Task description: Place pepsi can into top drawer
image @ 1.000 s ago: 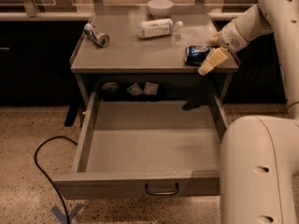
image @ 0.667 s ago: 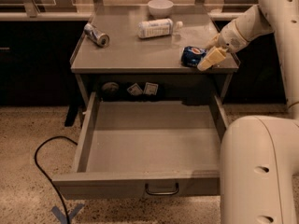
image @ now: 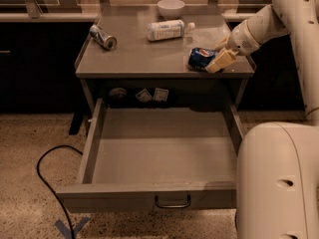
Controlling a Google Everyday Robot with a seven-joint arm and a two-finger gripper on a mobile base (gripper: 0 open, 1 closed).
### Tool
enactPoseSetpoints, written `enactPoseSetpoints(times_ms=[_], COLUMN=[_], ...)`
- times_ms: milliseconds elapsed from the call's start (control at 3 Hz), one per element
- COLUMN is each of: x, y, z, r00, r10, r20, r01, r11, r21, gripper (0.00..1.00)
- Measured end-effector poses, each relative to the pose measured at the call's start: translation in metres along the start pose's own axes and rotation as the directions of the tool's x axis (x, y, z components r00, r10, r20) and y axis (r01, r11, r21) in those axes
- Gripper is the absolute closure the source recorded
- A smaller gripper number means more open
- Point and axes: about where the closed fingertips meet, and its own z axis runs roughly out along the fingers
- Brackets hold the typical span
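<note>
The pepsi can (image: 201,57) is blue with a round logo and lies on its side near the front right of the counter top (image: 149,54). My gripper (image: 216,58) reaches in from the right and is shut on the can's right end, low over the counter; one cream finger (image: 222,60) shows in front of the can. The top drawer (image: 162,153) is pulled fully out below the counter, and its inside is bare but for a round thing and two small packets at the shadowed back. Its front panel carries a small loop handle (image: 172,202).
A silver-grey can (image: 103,36) lies at the counter's back left. A white bottle (image: 167,29) lies on its side at the back middle, with a white bowl (image: 171,6) behind it. My arm's large white body (image: 276,183) fills the lower right. A black cable (image: 47,176) lies on the floor at left.
My gripper and the pepsi can have moved a little to the left together along the counter's front right. The drawer has stayed open.
</note>
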Motion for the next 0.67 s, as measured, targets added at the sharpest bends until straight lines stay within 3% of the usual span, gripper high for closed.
enactPoseSetpoints(times_ms=[333,667], x=[-0.018,-0.040], y=[0.018,0.047], z=[-0.002,-0.015], r00=[0.999,0.995], r10=[-0.046,-0.093], r20=[0.017,0.035], r01=[0.047,0.094], r11=[0.9986,0.9951], r21=[-0.025,-0.031], gripper=[1.00,1.00])
